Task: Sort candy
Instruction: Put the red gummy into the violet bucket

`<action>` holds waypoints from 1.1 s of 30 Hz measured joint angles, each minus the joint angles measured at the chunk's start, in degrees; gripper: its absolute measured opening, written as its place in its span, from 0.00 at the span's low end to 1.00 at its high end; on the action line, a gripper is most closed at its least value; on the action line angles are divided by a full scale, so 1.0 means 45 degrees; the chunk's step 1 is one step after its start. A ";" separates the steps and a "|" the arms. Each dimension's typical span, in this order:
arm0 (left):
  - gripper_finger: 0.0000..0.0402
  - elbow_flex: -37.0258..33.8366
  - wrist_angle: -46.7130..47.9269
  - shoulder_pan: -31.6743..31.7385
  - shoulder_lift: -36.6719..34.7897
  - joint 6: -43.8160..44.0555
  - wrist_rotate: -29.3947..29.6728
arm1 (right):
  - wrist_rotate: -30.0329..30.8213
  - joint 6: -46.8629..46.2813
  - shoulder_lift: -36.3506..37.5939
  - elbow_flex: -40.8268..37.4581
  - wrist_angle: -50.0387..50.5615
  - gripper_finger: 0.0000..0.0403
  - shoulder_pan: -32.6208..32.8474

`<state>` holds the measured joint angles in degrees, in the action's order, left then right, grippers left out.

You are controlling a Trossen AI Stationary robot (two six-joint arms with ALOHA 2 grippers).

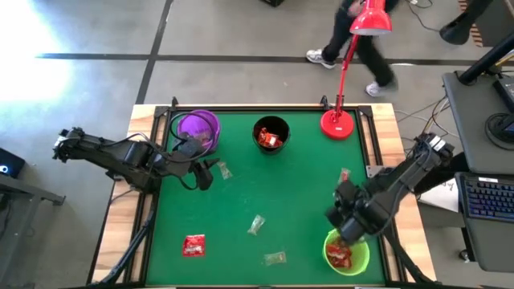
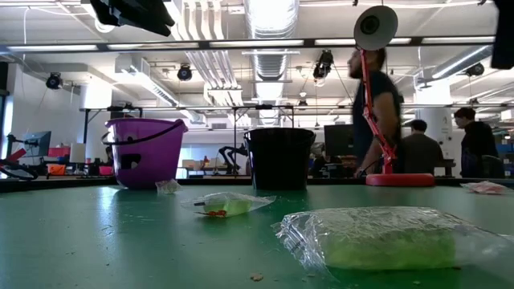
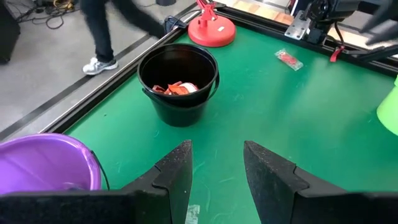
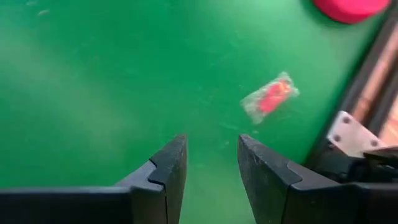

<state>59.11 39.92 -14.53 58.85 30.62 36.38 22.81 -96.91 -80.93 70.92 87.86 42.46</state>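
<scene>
a: where is there room on the counter (image 1: 241, 185)?

b: the middle of the green mat is bare. the purple cup (image 1: 197, 127), black cup (image 1: 271, 134) and red lamp (image 1: 339, 122) line the far edge; the green cup (image 1: 347, 253) sits at the near right corner.

a: and the candy?

b: a red candy (image 1: 193, 245) lies near the front left. two pale ones (image 1: 256, 224) (image 1: 275, 258) lie mid-front, the first with its long axis slanted. a small red one (image 4: 271, 96) lies slanted by the right rail.

a: pincers?

b: the left pincer (image 1: 204, 172), beside the purple cup, is spread and empty. the right pincer (image 1: 340, 210), by the green cup, is also parted, holding nothing.
</scene>
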 joint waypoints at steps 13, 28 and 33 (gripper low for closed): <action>0.32 -0.0005 0.1926 0.0001 -0.0015 -0.0480 -0.0138 | -0.0415 -0.0364 0.1376 -0.0490 -0.0071 0.33 -0.4017; 0.32 -0.0005 0.2225 0.0002 -0.0189 -0.3082 -0.0143 | -0.1196 -0.3082 0.2390 -0.4258 -0.2358 0.33 -0.6328; 0.32 -0.0005 0.2510 0.0002 -0.0321 -0.3248 0.0220 | -0.1187 -0.3132 0.2524 -0.4832 -0.2972 0.33 -0.6404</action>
<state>59.09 51.21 -14.52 57.41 16.01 37.37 17.47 -111.00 -69.57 49.18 74.49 13.64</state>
